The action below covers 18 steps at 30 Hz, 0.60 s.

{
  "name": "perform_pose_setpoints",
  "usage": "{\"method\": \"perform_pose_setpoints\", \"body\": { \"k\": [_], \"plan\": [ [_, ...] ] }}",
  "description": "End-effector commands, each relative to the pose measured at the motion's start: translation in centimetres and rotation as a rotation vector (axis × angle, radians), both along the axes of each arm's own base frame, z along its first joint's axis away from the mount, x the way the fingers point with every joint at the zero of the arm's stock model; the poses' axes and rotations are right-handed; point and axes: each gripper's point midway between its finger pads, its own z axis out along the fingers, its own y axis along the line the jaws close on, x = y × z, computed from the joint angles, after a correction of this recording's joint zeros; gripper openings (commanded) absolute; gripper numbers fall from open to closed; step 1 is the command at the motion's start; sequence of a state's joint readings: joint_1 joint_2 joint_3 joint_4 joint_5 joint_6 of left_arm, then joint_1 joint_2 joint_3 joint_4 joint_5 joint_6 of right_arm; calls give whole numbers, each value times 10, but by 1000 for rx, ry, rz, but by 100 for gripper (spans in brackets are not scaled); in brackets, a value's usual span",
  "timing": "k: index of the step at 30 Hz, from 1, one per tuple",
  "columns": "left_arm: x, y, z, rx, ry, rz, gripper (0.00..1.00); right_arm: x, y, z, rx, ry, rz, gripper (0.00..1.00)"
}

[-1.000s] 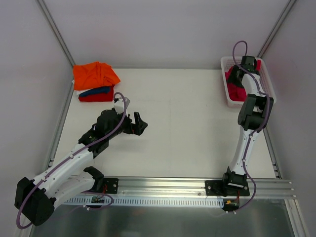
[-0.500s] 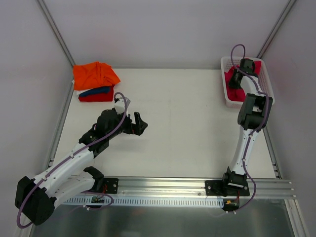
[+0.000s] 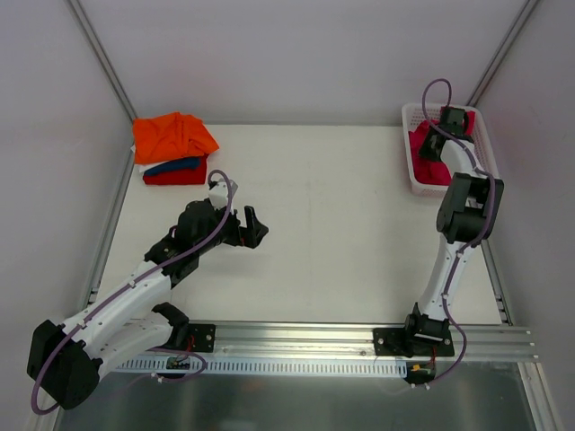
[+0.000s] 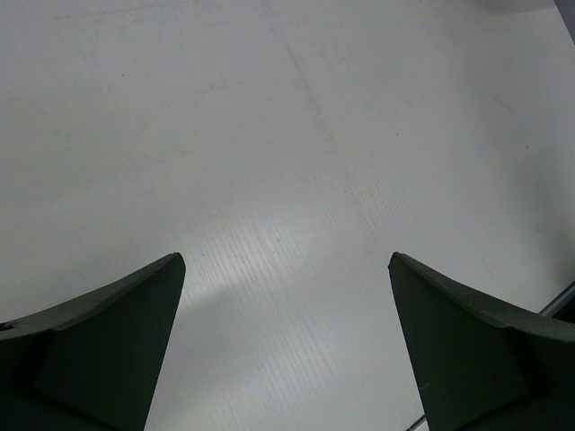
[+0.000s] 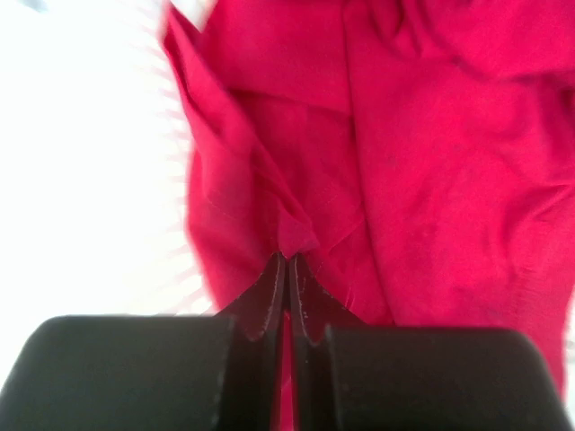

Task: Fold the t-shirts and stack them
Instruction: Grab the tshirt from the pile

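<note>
Far-left corner of the table (image 3: pixel 341 206): a stack of four is seen, w/ the orange t-shirt (image 3: pixel 173 136) loosely folded on top, a white one and then the dark blue t-shirt (image 3: pixel 175 165) under it and the red t-shirt (image 3: pixel 177 177) at the bottom, the lower three shown only at their near edges. Nearer and a bit to the right, the left gripper (image 3: pixel 254 224) is held well above bare tabletop, well apart from the stack. Its jaws are spread wide w/ nothing btw them (in the left wrist cam only white table surface is seen between the two dark fingers (image 4: pixel 108 341)).

Far-right corner: a white mesh basket (image 3: pixel 415 184) is set by the table's right edge, w/ the magenta-pink t-shirt (image 3: pixel 429 169) crumpled inside it. The right arm is stretched out to the basket and the right gripper (image 3: pixel 433 148) is pointed down into it. In the right wrist cam the jaws are seen pressed together, a small fold of the pink cloth pinched at the tips; the rest of the shirt is spread in creases beyond them, w/ white basket wall blurred at left
</note>
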<state>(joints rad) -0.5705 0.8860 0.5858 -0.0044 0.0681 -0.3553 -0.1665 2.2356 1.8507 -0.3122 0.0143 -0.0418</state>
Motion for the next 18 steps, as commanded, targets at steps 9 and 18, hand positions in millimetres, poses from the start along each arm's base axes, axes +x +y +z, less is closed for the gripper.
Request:
{"method": "perform_pose_setpoints", "body": {
  "k": [9,18],
  "plan": [
    [-1,-2,6,-29,-25,4,99,-11,28,181,-36,-330,9,0],
    [-2,-1,6,-35,-24,10,99,-52,84,289,-41,-517,110,0]
  ]
}}
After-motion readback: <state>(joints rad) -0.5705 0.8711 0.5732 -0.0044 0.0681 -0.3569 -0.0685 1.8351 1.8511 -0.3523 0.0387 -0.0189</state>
